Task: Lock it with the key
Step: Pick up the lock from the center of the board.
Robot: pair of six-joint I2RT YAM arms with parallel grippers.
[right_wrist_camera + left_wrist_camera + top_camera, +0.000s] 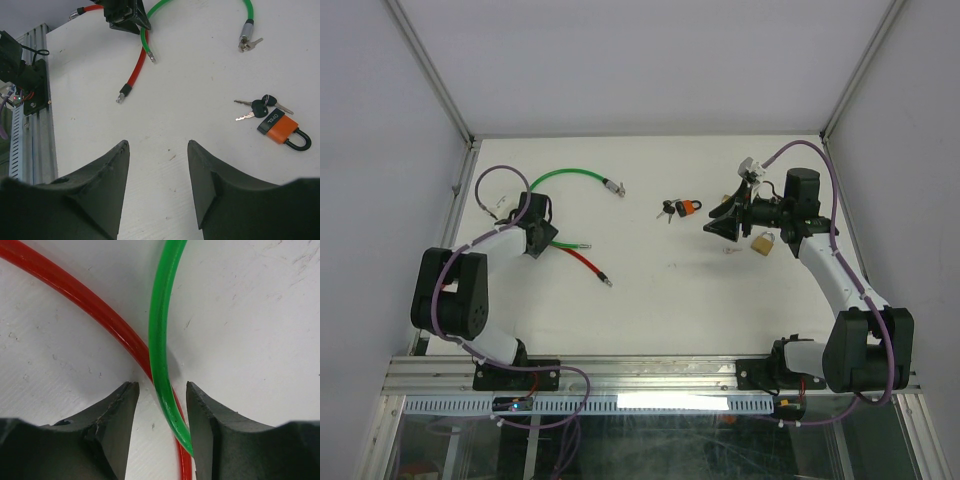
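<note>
An orange padlock lies on the white table with a bunch of black-headed keys beside it. My right gripper hovers open just right of it, nothing between its fingers. A green cable arcs to a metal lock head with a key sticking out. My left gripper stands open astride the green cable and a red cable where they cross. The green one touches the right finger.
A brass padlock lies under the right arm's wrist. The red cable's metal tip and the green cable's free end rest toward the table's middle. An aluminium rail runs along the near edge.
</note>
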